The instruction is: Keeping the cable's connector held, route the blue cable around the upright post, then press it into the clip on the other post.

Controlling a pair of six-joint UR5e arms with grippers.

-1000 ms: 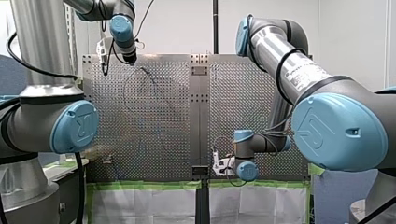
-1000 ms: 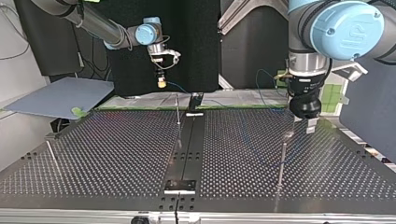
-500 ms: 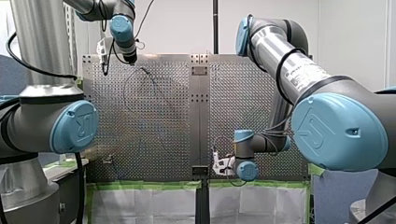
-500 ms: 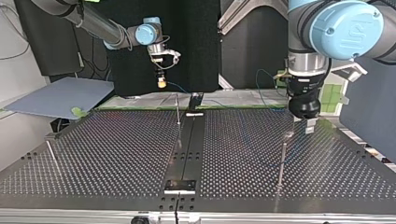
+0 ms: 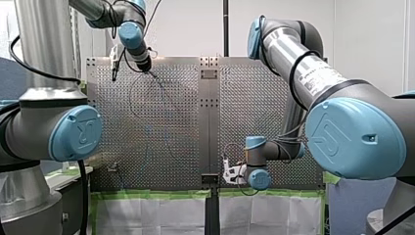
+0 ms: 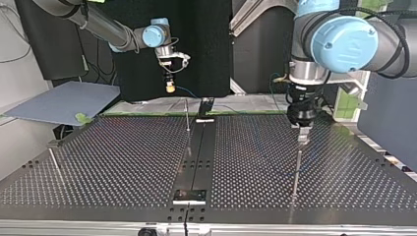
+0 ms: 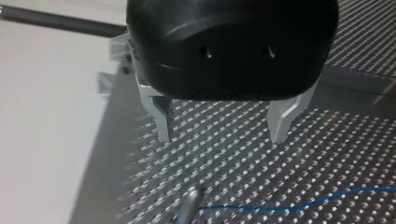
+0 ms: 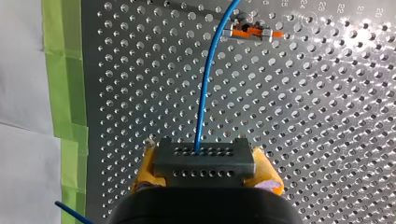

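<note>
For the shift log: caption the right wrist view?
Right pincer clamps the grey connector; blue cable runs ahead across perforated table.

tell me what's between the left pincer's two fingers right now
Left wrist view: only bare perforated table shows between my left pincer's open fingers. The blue cable and the post tip lie ahead of them.

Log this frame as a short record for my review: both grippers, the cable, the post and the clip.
left gripper: open, empty
upright post: its top lies just ahead of the left gripper
right gripper: yellow pads shut on the grey connector
blue cable: leaves the connector and passes close beside the orange clip; a stretch also runs up to the upright post
clip seating: cannot tell
</note>
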